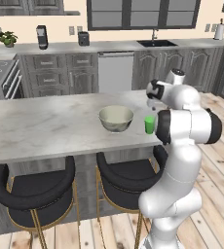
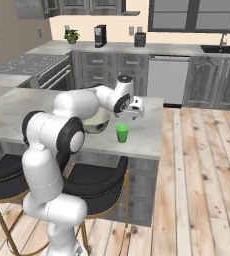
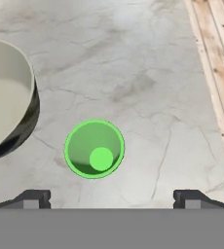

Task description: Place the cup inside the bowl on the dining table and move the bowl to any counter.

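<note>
- Claw (image 3: pixel 112 197) spread wide, empty, hovering above the small bright green tapered cup (image 3: pixel 94 148); dark tips low in the hand view, either side of the cup's mouth.
- Cup upright on the light grey veined marble surface (image 1: pixel 46 126), just beside the round deep bowl, cream inside, shiny grey outside (image 1: pixel 116 118), apart from it.
- Step in hand, judged: approach to grasp the cup; nothing lifted yet.
- Next move calls for centring over the cup, descending, then pinching its wall.
- Hand view gives alignment over the cup; right base view shows the claw's height above it; left base view has the arm partly hiding the cup.
</note>
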